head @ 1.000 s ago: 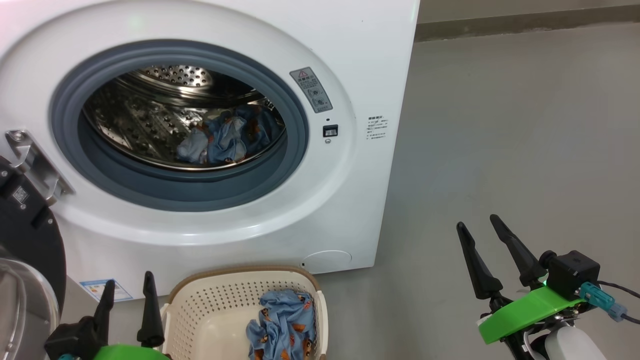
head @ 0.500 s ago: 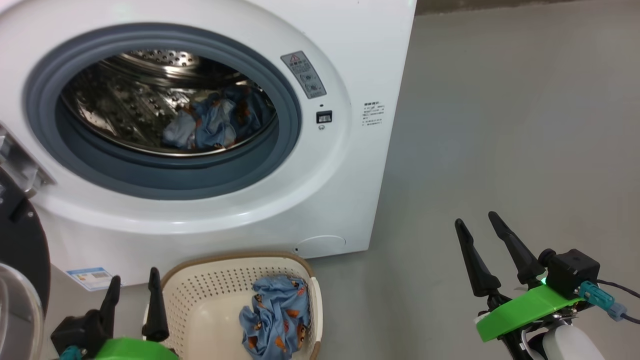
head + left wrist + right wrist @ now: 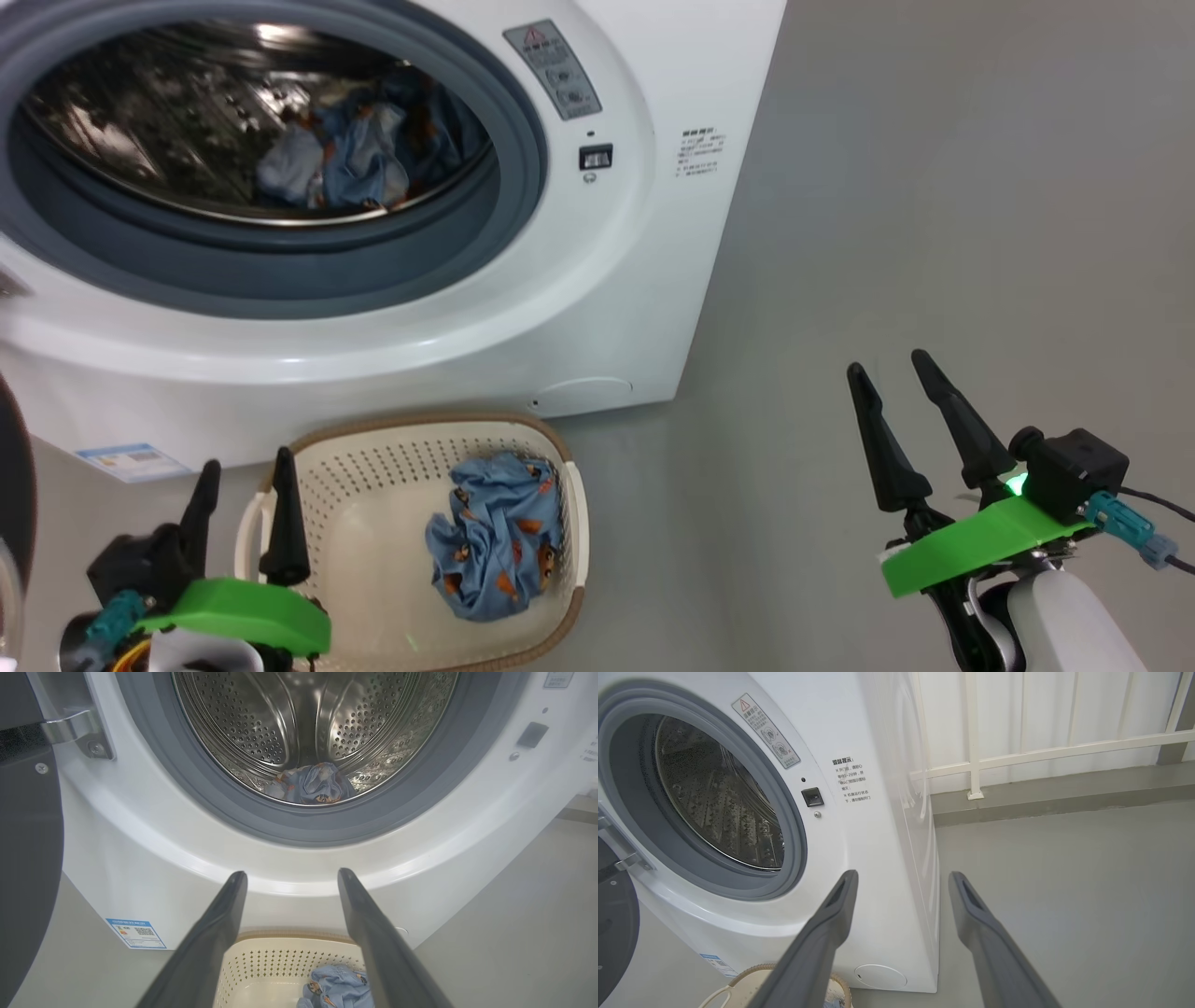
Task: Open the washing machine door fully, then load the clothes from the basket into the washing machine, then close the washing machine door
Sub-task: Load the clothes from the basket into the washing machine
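Downward the head camera has tipped since a second ago, so the washing machine (image 3: 653,280) sits higher in its view and more of the basket (image 3: 355,485) shows on the floor (image 3: 934,187) before it. The washing machine door (image 3: 23,835) stands swung open at the left. Clothes (image 3: 493,537) lie bunched at the basket's right side; a second bundle (image 3: 355,159) lies in the drum (image 3: 261,728). The left gripper (image 3: 246,459) hovers spread by the basket's left rim, the right gripper (image 3: 887,362) spread over bare floor, both empty.
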### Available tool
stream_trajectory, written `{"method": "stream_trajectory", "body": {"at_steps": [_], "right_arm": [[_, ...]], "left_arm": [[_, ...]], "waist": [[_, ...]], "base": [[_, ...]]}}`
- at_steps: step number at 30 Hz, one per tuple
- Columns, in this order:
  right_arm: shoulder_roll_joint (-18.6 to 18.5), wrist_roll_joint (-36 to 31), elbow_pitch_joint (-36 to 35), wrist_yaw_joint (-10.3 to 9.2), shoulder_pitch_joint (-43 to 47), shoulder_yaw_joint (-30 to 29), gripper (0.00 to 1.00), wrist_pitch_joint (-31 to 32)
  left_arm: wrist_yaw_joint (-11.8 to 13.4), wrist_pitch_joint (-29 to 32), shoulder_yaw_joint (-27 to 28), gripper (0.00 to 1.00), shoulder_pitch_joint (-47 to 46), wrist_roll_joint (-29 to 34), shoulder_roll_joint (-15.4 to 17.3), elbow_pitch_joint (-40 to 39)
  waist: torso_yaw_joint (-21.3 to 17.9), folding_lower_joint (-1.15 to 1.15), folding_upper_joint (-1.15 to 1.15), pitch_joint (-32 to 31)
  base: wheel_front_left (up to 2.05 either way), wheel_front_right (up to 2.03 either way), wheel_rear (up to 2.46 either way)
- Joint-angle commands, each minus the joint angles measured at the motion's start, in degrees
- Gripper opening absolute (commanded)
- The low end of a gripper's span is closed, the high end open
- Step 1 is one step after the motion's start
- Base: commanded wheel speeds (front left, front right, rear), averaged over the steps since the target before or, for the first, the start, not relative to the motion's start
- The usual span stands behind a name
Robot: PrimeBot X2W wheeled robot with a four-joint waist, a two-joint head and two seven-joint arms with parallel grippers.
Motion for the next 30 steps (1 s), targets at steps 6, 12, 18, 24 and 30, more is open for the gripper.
{"method": "stream_trajectory", "body": {"at_steps": [6,12,18,24,30], "right_arm": [[1.24,-0.66,-2.05,0.09,-2.71,1.05,1.00,-0.27],[1.81,-0.87,-2.64,0.09,-3.97,1.18,1.00,-0.27],[2.25,-1.09,-3.12,0.09,-5.33,1.21,1.00,-0.27],[2.86,-1.34,-3.73,0.09,-6.88,1.21,1.00,-0.27],[3.63,-1.55,-4.39,0.09,-8.88,1.17,1.00,-0.27]], "left_arm": [[-0.80,1.14,1.09,1.00,-4.01,-1.82,2.54,0.79],[-1.21,1.81,0.34,1.00,-5.69,-2.67,3.39,2.93],[-1.71,2.19,-1.43,1.00,-8.85,-3.82,4.31,7.33],[-2.01,2.17,-4.68,1.00,-12.96,-3.65,6.02,12.71],[-2.13,2.47,-8.74,1.00,-17.27,-3.64,7.24,19.15]], "waist": [[-1.34,0.00,0.00,5.99],[-2.26,0.00,0.00,8.48],[-3.13,0.00,0.00,11.88],[-3.94,0.00,0.00,16.13],[-4.82,0.00,0.00,20.38]], "base": [[0.00,0.00,0.00],[0.00,0.00,0.00],[0.00,0.00,0.00],[0.00,0.00,0.00],[0.00,0.00,0.00]]}}
